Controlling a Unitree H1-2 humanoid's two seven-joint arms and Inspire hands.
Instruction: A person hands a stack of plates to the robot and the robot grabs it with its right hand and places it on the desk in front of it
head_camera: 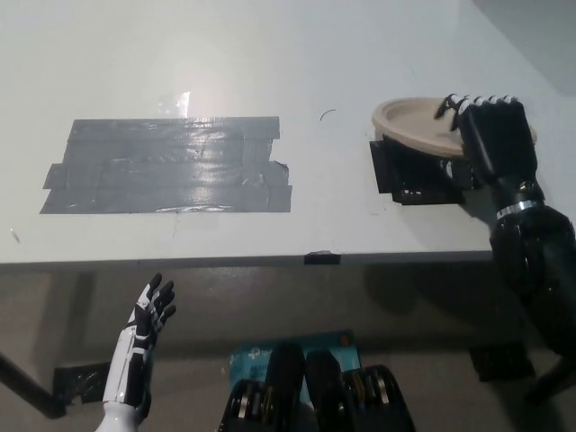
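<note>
Right hand (493,139) is letting go of the plates (409,120); left hand (148,310) idles spread.

Plates (409,122) at the desk's (270,54) right, tape patch (166,166) at left.
</note>
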